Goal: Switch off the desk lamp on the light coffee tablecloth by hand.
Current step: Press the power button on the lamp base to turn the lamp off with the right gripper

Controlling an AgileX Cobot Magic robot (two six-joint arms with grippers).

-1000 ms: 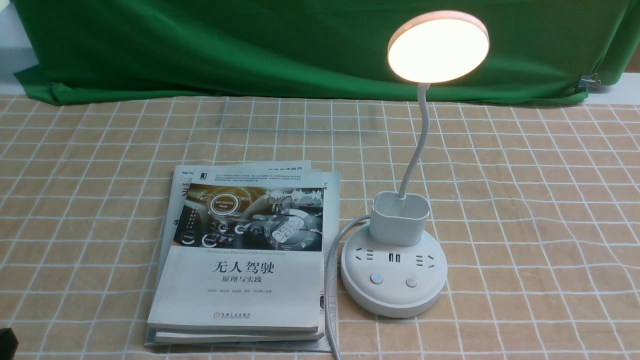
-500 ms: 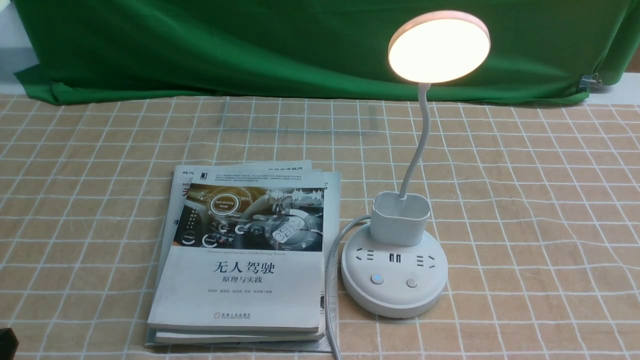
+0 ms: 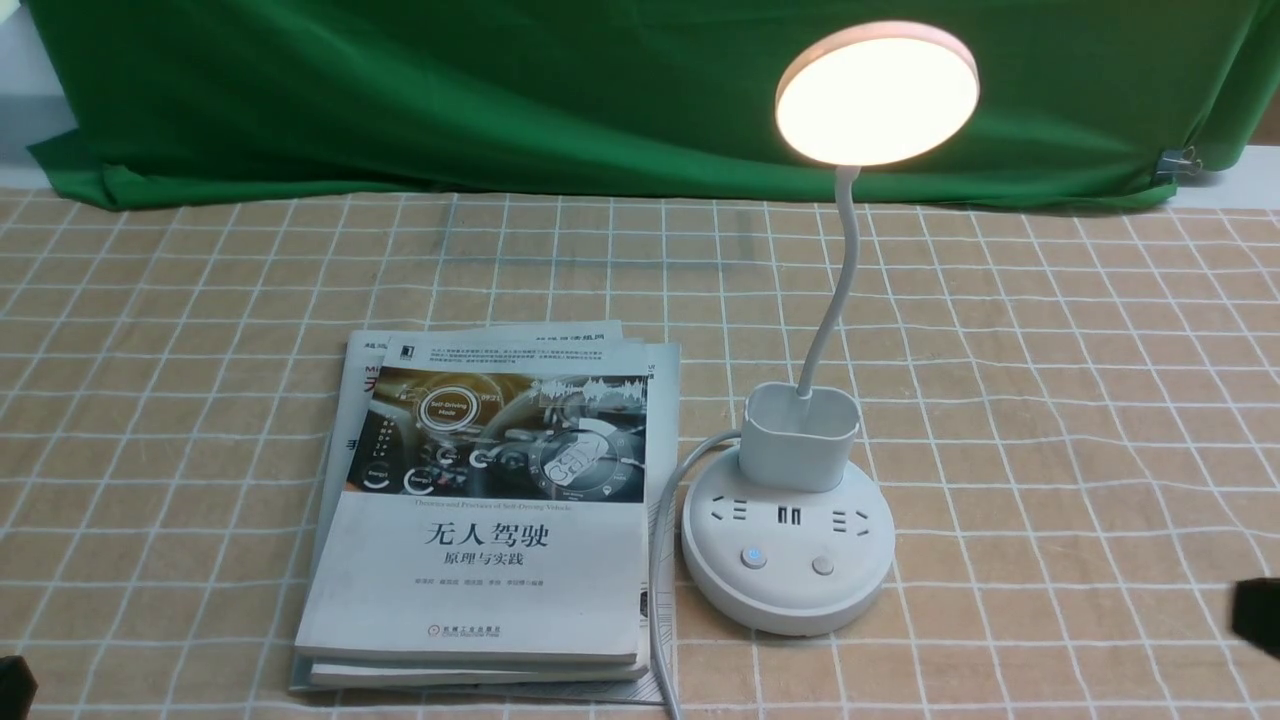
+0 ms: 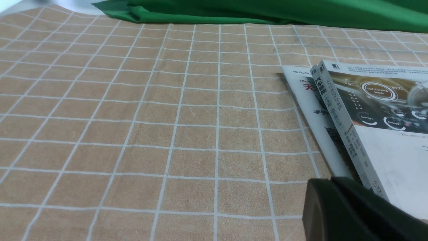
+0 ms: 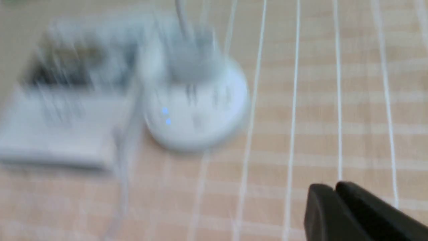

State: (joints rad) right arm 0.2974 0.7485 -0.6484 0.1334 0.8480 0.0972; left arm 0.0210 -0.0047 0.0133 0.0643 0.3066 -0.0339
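The white desk lamp [image 3: 787, 560] stands lit on the light coffee tablecloth [image 3: 1050, 400]. Its round head [image 3: 877, 92] glows, and the left of the two buttons on its base [image 3: 754, 557] shows a blue light. My right gripper [image 3: 1258, 615] enters at the right edge, well right of the base and apart from it. In the blurred right wrist view the gripper [image 5: 334, 189] is shut and empty, with the lamp base [image 5: 197, 110] farther off. My left gripper [image 4: 331, 180] is shut and empty, low beside the books; it shows at the front view's bottom left corner [image 3: 15, 685].
A stack of books [image 3: 490, 510] lies just left of the lamp base, with the lamp's white cord [image 3: 660, 560] running down between them. A green backdrop cloth [image 3: 450, 90] hangs behind the table.
My right gripper has come into the front view at the right edge. The lamp, the books and the left gripper have not moved; the lamp stays lit.
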